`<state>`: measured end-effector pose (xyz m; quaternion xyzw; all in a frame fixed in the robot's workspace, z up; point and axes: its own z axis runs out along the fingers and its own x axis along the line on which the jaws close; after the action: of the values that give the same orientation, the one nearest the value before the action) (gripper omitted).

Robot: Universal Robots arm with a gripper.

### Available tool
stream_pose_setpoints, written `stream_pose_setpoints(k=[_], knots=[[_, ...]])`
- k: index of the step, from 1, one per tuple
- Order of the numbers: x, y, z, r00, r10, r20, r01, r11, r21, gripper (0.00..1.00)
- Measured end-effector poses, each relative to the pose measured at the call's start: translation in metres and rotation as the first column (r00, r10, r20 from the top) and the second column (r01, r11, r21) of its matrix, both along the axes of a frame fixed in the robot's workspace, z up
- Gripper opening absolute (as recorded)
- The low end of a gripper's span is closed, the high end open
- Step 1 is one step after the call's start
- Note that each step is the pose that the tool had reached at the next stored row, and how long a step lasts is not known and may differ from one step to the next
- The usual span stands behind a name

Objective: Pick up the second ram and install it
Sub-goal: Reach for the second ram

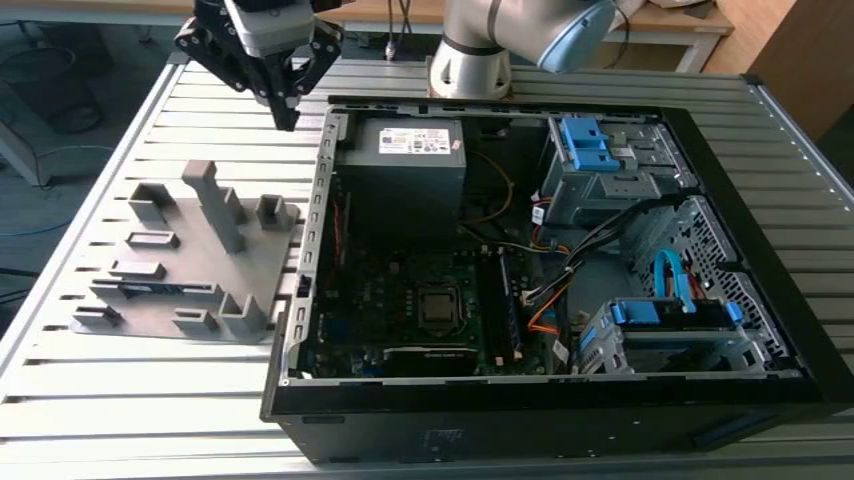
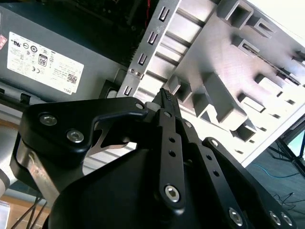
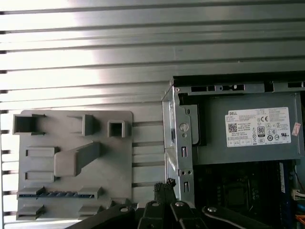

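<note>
- Evidently shut at the gripper (image 1: 284, 118), tips pressed together and clamped on nothing.
- Hangs above the slatted table (image 1: 160, 400), just beside the back corner of the open computer case (image 1: 534, 415) and past one end of the gray holder (image 1: 187, 262).
- Leaves the second ram (image 3: 59, 194) untouched, standing on edge in a long slot of that holder, toward the end farther from the gripper and well apart from the tips; visible in the exterior view too as a dark strip low between the gray blocks.
- Judged as an approach to the pick: best done by parting the jaws before coming down, squaring them across the stick's flat faces, centring along its length, and clearing the tall gray blocks nearby.
- Points the tool nearly straight down, wrist held high, reaching from the arm base (image 1: 467, 62) at the table's far edge toward the exterior view's left.
</note>
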<state>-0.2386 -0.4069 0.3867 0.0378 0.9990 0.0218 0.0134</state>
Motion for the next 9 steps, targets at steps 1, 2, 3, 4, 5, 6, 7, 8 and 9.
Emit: stream_pose_setpoints(k=[1,2,3,4,5,6,7,8,9], knots=[[-0.002,-0.0012,0.0000,1.0000,0.000,-0.0001,0.000,1.0000,-0.0001,0.10],[-0.003,-0.0025,0.0000,1.0000,0.000,-0.0003,0.000,1.0000,-0.0002,0.10],[-0.005,-0.0038,-0.0001,1.0000,0.000,-0.0002,0.000,1.0000,-0.0002,0.10],[-0.007,-0.0051,-0.0001,1.0000,0.000,-0.0003,0.000,1.0000,-0.0002,0.10],[-0.008,-0.0062,-0.0002,1.0000,0.000,-0.0002,0.000,1.0000,-0.0002,0.10],[-0.009,-0.0072,-0.0002,1.0000,0.000,-0.0002,0.000,1.0000,-0.0002,0.10],[-0.010,-0.0082,-0.0003,1.0000,0.000,-0.0003,0.000,1.0000,-0.0002,0.10],[-0.011,-0.0091,-0.0003,1.0000,0.000,-0.0003,0.000,1.0000,-0.0003,0.10],[-0.013,-0.0097,-0.0004,1.0000,0.000,-0.0003,0.000,1.0000,-0.0003,0.10]])
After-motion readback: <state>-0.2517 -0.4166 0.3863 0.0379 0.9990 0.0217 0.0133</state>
